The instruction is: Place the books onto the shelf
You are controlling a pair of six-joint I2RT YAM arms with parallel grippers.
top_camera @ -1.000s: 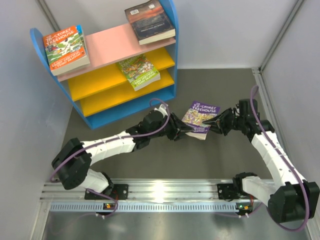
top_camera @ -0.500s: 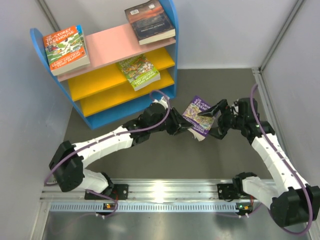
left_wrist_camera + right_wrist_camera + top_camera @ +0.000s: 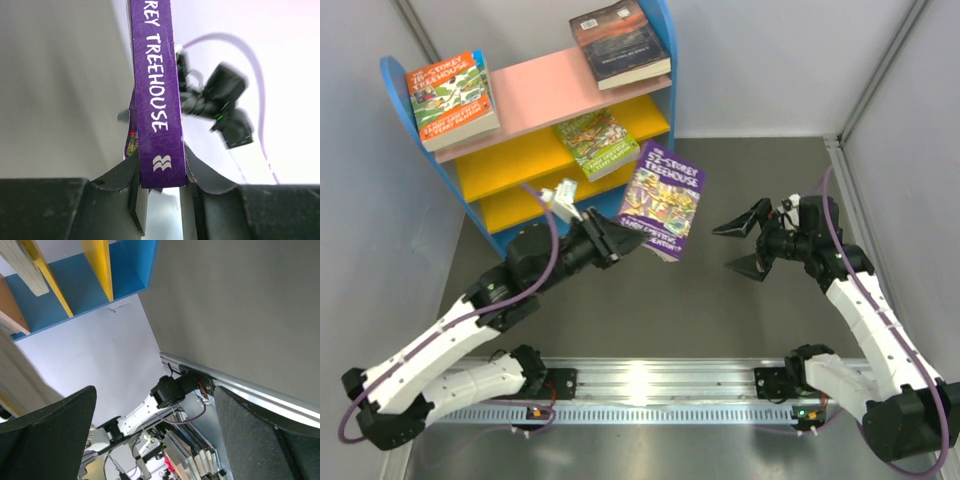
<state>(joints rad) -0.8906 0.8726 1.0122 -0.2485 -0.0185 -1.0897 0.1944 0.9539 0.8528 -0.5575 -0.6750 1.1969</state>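
The shelf (image 3: pixel 535 90) stood just beyond the left jaws and held 3 books. An orange book (image 3: pixel 452 100) lay flat at the left end of its pink top board. A dark book (image 3: pixel 620 42) lay flat at the right end of that same board. A green book (image 3: pixel 597 143) lay on the upper yellow board (image 3: pixel 510 160), jutting over its front edge.

A 4th, the purple book (image 3: pixel 663 212), was off the shelf. The left jaws pinched it at the lower end of its spine (the left wrist view showed it gripped from both sides). It rose ahead of them, clear of the table (image 3: pixel 720 310), with its top edge near the shelf's lower right corner. The right jaws stood spread wide with nothing between them, well apart from the purple book and on the far side of it from the left jaws.

The purple cover read "THE 52-STOREY TREEHOUSE". In the left wrist view its spine (image 3: pixel 157 90) showed "REY TREEHOUSE" in white above a small white open-book mark. The orange cover carried "STOREY TREEHOUSE", its number too small to read. The titles on the dark and green books could not be made out.
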